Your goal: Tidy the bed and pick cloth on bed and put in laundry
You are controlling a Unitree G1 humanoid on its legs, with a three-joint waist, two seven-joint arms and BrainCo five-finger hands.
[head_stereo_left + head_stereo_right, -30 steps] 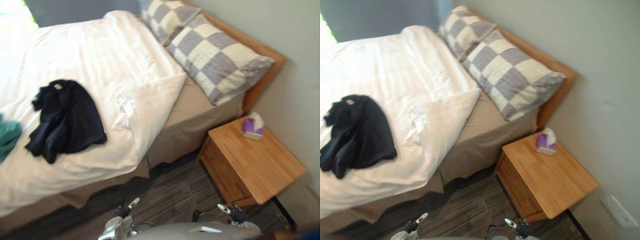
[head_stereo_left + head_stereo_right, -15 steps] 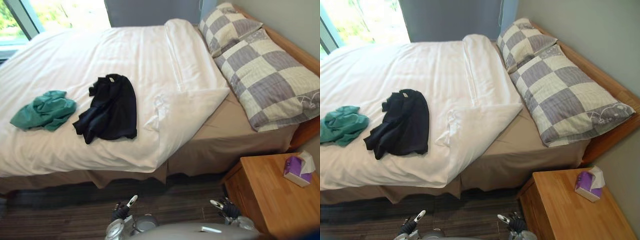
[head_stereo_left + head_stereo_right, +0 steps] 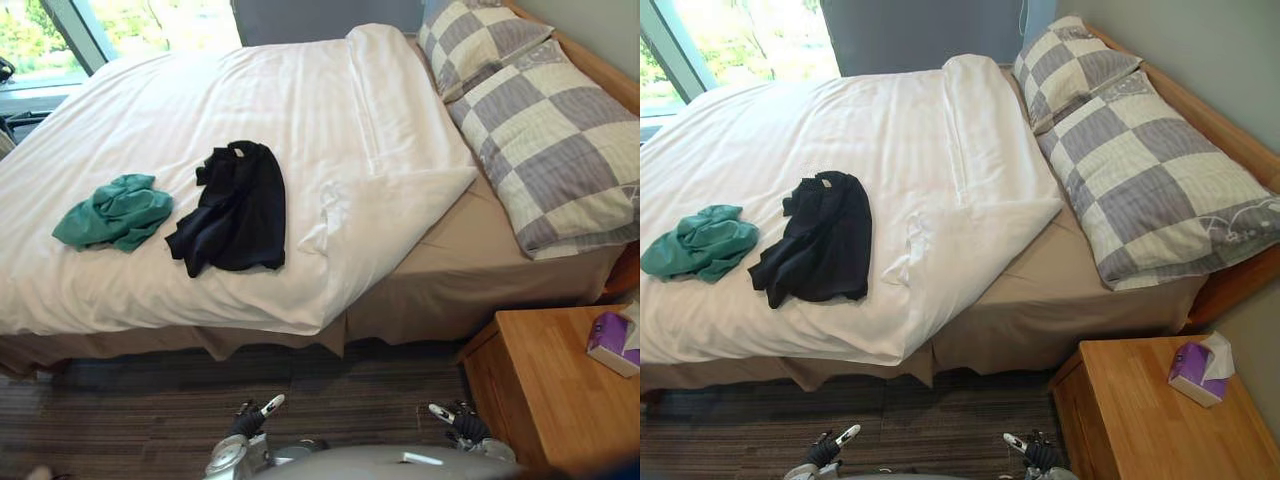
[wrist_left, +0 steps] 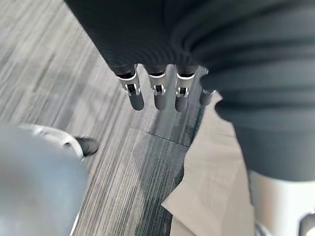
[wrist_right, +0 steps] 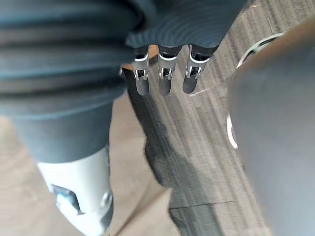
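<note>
Nothing done yet: black cloth (image 3: 236,208) and green cloth (image 3: 112,211) lie on the bed (image 3: 440,282); my left hand (image 4: 155,94) and right hand (image 5: 164,79) hang spread, empty.

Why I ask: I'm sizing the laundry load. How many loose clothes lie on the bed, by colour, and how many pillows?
Green cloth: 1
Black cloth: 1
Checked pillows: 2
Total: 4 things, 2 of them clothes for the laundry.
</note>
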